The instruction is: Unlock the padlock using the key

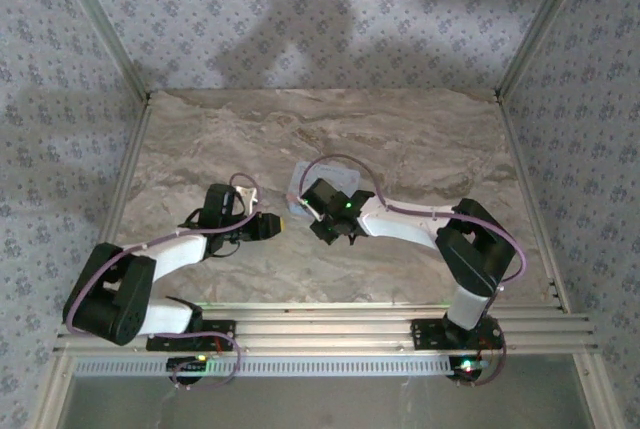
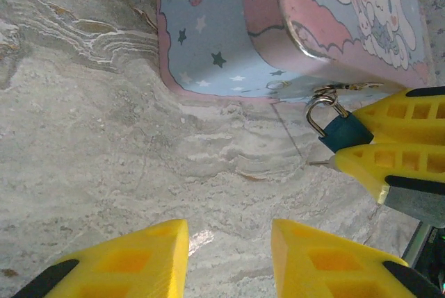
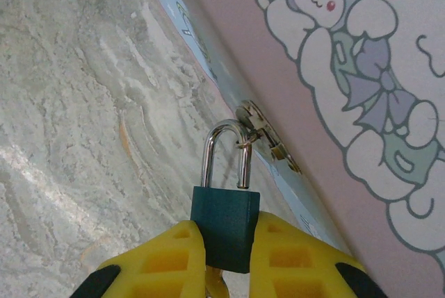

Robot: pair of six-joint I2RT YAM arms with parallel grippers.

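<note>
We see the right pincer point(image 3: 224, 242) clenched on the padlock point(image 3: 224, 223), its 2 yellow fingers point(image 3: 167, 263) squeezing the teal body from either side w/ the shackle point(image 3: 226, 149) pointing away from the wrist. We'd say it's held that way to steady the body & stop it swinging, so a key could go in w/o the lock twisting off. The shackle is open, 1 leg's end free of the body. 1 leg runs thru the small brass hasp point(image 3: 263, 130) on the edge of the tin point(image 3: 361, 89), so the padlock sits right against the tin's side, over the worktop point(image 3: 76, 103).

The left pincer point(image 2: 229, 249) is released, w/ its 2 fingers well apart & nothing btwn them. It hovers over bare worktop near the tin, facing the padlock, prob. parked there after working the key, tho that's our guess. As for the key, we can't make it out for sure. A yellowish sliver under the lock body, btwn the right fingers, may be it, but it's too hidden to tell.

Count: 1 padlock, 1 tin, 1 hasp, 2 pincers, 4 yellow fingers in all, 0 keys clearly seen. Judging by the open shackle, the unlocking is already done.
</note>
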